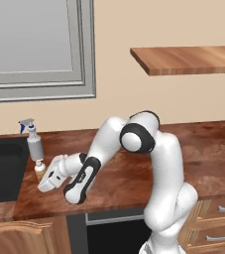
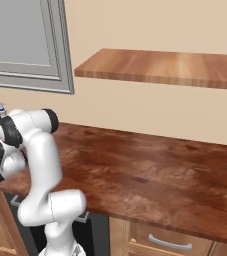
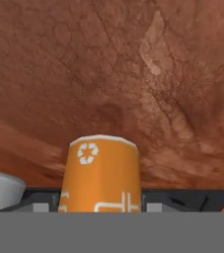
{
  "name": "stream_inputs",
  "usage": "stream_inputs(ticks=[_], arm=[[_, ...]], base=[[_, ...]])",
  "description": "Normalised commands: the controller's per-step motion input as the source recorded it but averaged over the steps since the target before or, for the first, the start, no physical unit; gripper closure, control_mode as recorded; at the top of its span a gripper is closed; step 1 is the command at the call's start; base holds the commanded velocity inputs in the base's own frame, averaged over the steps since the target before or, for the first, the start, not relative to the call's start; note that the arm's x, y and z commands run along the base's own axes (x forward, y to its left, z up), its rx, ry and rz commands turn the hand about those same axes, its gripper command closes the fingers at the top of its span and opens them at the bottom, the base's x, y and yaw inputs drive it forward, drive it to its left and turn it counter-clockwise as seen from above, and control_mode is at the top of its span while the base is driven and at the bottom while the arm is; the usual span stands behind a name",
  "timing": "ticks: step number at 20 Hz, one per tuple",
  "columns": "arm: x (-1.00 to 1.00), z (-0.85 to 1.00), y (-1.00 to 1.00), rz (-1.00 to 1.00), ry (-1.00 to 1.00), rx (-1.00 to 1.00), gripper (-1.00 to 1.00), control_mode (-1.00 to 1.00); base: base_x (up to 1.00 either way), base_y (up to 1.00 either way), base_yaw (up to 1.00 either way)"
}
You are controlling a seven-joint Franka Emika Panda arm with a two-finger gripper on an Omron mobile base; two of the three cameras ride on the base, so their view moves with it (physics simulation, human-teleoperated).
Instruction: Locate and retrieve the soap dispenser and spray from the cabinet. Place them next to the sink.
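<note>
Looking from the left base view: the white arm is bending down and to the left over the counter (image 1: 193, 149), near its left end by the sink.
Gripper in this view: the gripper (image 1: 41, 174) is reaching the soap dispenser (image 1: 39, 169); the fingers are hiding behind the white hand, so the grip is not readable here.
Soap dispenser in this view: it is standing upright on the counter, close to the left edge that borders the sink (image 1: 2, 168), its amber body just showing past the hand.
Spray in this view: the spray (image 1: 33, 141) is standing upright just behind the soap dispenser, close to the same sink-side edge, its blue trigger pointing left.
Cabinet in this view: the cabinet (image 1: 193, 60) is hanging on the wall above the right part of the counter.

Right base view, arm: the arm is folding at the far left, covering most of the counter's left end.
Right base view, spray: only its blue trigger top is peeking above the arm's shoulder.
Right base view, cabinet: the board is running along the wall over the counter's back edge.

Hand view, soap dispenser: the orange body with a white recycling mark is sitting centred between the jaws, over the wood grain.
Hand view, gripper state: the jaws are pinching the soap dispenser.
Hand view, spray: a grey rounded edge is showing at the lower left, beside the dispenser.
</note>
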Motion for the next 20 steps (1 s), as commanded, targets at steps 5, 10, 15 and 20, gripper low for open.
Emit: stream_inputs(ticks=[5,10,15,20], arm=[[0.04,-0.27,0.33,0.0,0.0,0.01,1.0,-1.0],[0.01,-0.28,0.12,0.0,0.0,0.06,1.0,-1.0],[0.01,-0.31,0.08,0.0,0.0,0.06,1.0,-1.0],[0.0,-0.2,0.06,0.0,0.0,0.04,-1.0,-1.0]], base=[[0.0,0.0,0.0],[0.0,0.0,0.0],[0.0,0.0,0.0],[0.0,0.0,0.0]])
